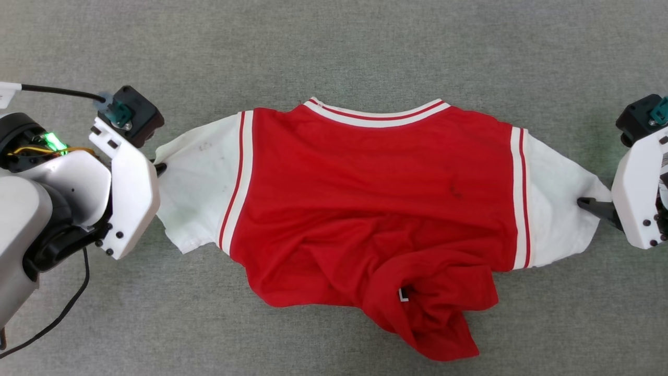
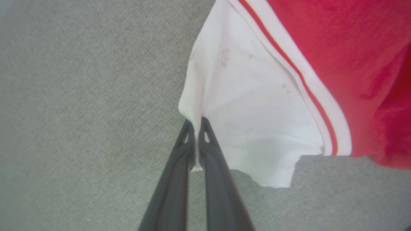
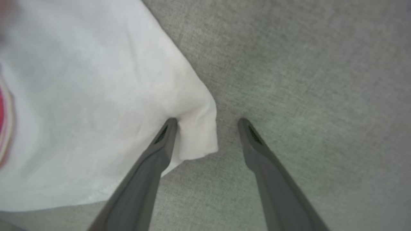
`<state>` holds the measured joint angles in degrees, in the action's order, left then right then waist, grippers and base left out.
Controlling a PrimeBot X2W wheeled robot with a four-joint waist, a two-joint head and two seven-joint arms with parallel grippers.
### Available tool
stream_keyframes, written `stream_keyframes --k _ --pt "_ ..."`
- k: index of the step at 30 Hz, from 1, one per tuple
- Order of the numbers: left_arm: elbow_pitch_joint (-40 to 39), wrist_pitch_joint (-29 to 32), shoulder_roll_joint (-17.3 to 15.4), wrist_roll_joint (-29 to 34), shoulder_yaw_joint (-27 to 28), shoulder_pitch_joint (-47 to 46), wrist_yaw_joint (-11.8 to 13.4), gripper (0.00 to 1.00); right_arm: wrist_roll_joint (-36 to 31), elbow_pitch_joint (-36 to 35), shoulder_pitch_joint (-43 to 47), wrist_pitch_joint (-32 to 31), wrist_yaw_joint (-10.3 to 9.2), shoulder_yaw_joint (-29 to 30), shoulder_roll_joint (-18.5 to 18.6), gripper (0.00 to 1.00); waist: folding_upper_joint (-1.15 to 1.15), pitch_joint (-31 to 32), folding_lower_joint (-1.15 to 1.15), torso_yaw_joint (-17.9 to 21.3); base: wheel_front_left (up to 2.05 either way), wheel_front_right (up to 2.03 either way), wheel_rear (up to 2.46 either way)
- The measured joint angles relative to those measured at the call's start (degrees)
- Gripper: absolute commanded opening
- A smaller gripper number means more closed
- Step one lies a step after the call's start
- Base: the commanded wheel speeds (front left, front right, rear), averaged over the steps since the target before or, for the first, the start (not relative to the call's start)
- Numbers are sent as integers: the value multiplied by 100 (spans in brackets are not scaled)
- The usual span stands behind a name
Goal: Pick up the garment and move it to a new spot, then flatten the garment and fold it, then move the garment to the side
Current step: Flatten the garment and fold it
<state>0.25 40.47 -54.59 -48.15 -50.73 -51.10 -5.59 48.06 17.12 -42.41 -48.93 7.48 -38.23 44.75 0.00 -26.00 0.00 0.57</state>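
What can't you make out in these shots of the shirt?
- Head view: shirt hem, bunched under its own fold; a small white mark there is unreadable.
- Head view: left claw, mostly behind its own arm.
- Right wrist view: red trim, blurred at the left edge.

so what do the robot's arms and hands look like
White glossy shells, black joints. The left hand and right hand have two long dark grey fingers each, plus a black block with a teal plug. Left arm: black cables, green light.
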Motion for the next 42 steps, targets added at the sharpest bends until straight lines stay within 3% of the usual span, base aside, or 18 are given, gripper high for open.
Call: stream_keyframes --k 2,3,4,12,17,24,34,42 --pt "44 -10 4 -32 -1 7 4 0 55 132 -41 120 -8 -64 -68 100 0 6 0 26 0 0 0" --pt "63 -11 4 -55 -1 10 4 0 59 186 -65 219 -8 -110 -94 9 0 15 0 43 0 0 0" --pt "78 -15 14 -60 -3 12 4 0 60 252 -80 355 -7 -138 -119 0 0 33 0 52 0 0 0" --pt "162 -122 55 -142 -24 93 4 0 -63 386 -296 1189 3 -455 -82 0 0 310 0 92 0 0 0" --pt "29 -391 19 -143 60 122 -5 0 -264 26 -495 1954 4 -543 420 0 0 724 -1 113 0 0 0" --pt "-187 -890 -11 5 266 -13 8 0 -504 -426 -589 2622 4 -225 634 0 0 1137 0 139 0 0 0" --pt "-261 -1150 187 271 458 -604 19 0 -994 -968 -776 2813 4 627 520 0 0 1542 0 117 0 0 0" --pt "168 -1504 737 647 643 -1488 5 0 -1572 -1107 -1492 2714 5 1117 141 0 0 1343 0 67 0 0 0"
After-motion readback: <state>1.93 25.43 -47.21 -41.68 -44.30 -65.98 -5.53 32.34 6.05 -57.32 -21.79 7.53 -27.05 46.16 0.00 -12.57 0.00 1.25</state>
